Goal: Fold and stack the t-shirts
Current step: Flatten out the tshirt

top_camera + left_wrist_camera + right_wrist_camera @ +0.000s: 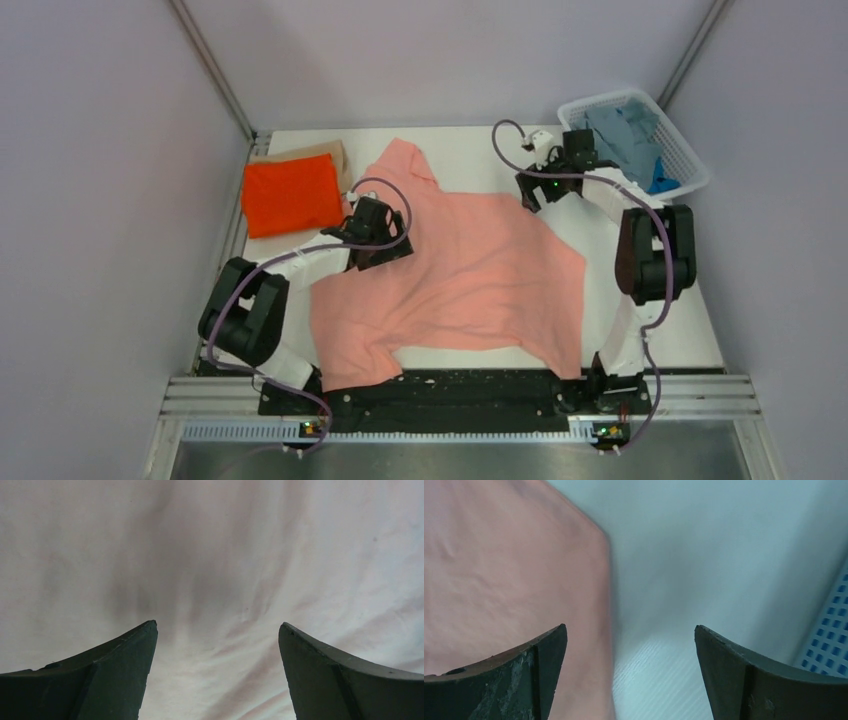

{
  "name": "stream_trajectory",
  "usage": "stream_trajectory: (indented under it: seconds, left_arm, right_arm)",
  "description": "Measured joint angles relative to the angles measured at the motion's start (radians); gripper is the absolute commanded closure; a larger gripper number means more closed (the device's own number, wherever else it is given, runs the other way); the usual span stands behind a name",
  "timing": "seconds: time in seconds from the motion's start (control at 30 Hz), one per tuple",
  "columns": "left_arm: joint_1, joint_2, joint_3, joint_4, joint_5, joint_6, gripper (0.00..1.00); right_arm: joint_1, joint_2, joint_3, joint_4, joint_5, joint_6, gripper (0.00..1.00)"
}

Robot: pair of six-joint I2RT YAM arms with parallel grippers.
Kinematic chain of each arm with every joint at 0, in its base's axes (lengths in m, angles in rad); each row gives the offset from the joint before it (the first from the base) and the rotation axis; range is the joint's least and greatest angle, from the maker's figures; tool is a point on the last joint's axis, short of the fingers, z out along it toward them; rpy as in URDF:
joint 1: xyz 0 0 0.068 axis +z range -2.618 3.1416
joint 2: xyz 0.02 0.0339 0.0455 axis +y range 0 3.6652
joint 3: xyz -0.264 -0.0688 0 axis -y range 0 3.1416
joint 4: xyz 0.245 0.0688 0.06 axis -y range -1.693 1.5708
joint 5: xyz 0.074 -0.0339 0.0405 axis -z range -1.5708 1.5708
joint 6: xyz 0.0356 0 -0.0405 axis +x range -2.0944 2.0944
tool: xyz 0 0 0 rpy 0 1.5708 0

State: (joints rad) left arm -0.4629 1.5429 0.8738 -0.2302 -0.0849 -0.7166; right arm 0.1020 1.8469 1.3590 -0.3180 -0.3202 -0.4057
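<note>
A salmon pink t-shirt (470,270) lies spread and rumpled across the middle of the table, one sleeve hanging toward the front edge. My left gripper (385,245) hovers over its left part, open; in the left wrist view only pale pink cloth (215,555) shows between the fingers of the left gripper (217,625). My right gripper (533,190) stands open over the shirt's far right edge (514,570), straddling cloth and bare table; in its own view the right gripper (630,627) holds nothing. A folded bright orange shirt (293,193) lies on a tan one (325,152) at the back left.
A white mesh basket (690,165) at the back right holds a grey shirt (620,128) and a blue one (662,180); its wall (831,630) shows at the right of the right wrist view. Bare white table (714,555) lies beside the shirt's edge.
</note>
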Motion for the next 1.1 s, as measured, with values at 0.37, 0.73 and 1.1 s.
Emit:
stream_trajectory:
  seconds: [0.37,0.73,1.1]
  left_arm:
    - [0.066,0.098,0.034,0.015,0.062,0.024,0.1]
    - [0.079,0.109,0.045,0.022,0.094,0.036,0.13]
    - [0.083,0.102,0.039,0.024,0.106,0.035,0.13]
  right_arm:
    - [-0.002,0.288,0.25,-0.25,0.048,-0.178,0.25]
    - [0.011,0.28,0.25,-0.349,-0.017,-0.229,1.0]
    - [0.32,-0.026,0.074,-0.356,0.332,-0.106,0.96]
